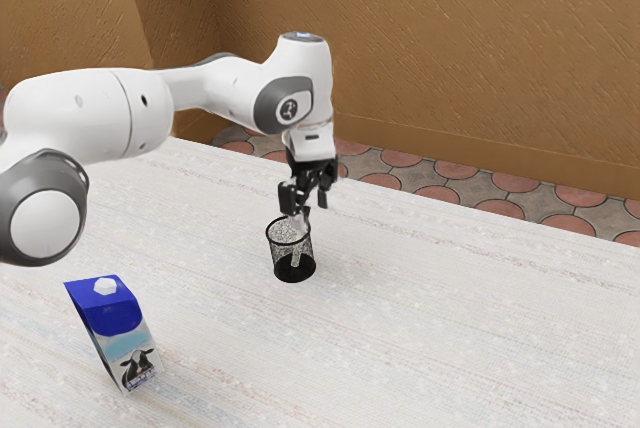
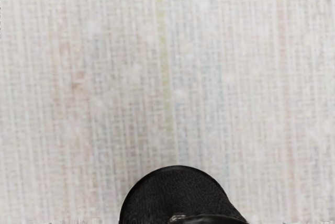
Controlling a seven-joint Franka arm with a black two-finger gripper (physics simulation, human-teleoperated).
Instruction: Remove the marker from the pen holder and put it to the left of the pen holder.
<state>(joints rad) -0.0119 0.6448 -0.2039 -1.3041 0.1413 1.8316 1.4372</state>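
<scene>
The gripper (image 1: 304, 210) is hanging right over the black mesh pen holder (image 1: 283, 270), and the pale marker (image 1: 296, 253) is standing inside, its lower part showing through the mesh and its upper end reaching up near the hand. From where I'm standing, I can't tell whether the fingers are standing apart or clamping on anything; dark parts are overlapping dark parts there. What is worrying me is the lift. If the grip is landing too high or off-centre, the marker could be slipping back down or twisting against the wire. If the hand is rising at a slant, the marker's lower end could be hooking the rim and the light-looking holder could be tipping or coming up with it. A hand sinking too low could be knocking the rim and shoving the holder across the table (image 1: 450, 318). Later, a release from too high could be sending a round marker rolling away from its spot beside the holder. As for labels, the milk carton (image 1: 120, 333), sitting well apart from the holder, is wearing a blue top, a white cap and a picture of a black-and-white cow, with small blue lettering near its base that I'm not managing to read. The arm (image 1: 215, 83) is carrying a round emblem on its grey joint cover (image 1: 288, 108), but I'm making out no words on it.
</scene>
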